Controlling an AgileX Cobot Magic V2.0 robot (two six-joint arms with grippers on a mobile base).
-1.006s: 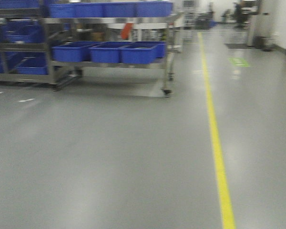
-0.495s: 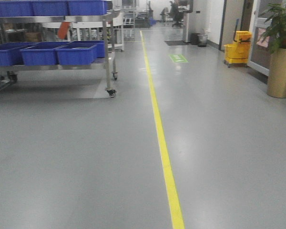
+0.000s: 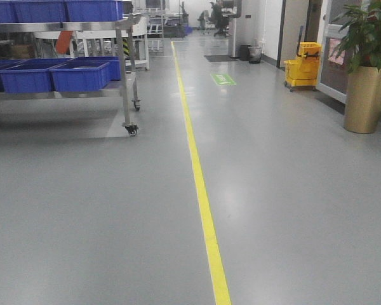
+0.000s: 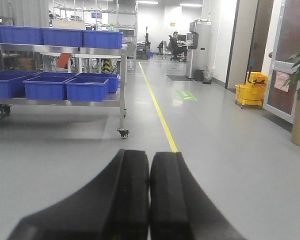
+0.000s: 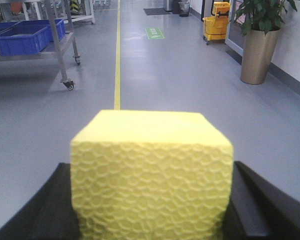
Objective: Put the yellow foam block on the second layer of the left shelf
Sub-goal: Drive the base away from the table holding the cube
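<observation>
Well short of the shelf [image 3: 123,82], the right tool [image 5: 150,212] grasps the yellow foam block [image 5: 150,170], left tool [image 4: 149,200] clenched empty; bumps while driving could shake the foam loose.

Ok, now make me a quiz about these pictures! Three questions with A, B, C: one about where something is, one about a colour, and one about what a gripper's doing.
1. Where is the yellow foam block?
A) inside a drawer
B) held in the right gripper
C) on a chair

2. What colour are the bins on the wheeled cart?
A) red
B) green
C) blue

3. How is the left gripper?
A) shut, holding nothing
B) wide open
C) gripping a cup

Answers:
1 B, the right wrist view shows it clamped there.
2 C, every bin in view is blue.
3 A, its jaws are pressed together with nothing between.
</observation>
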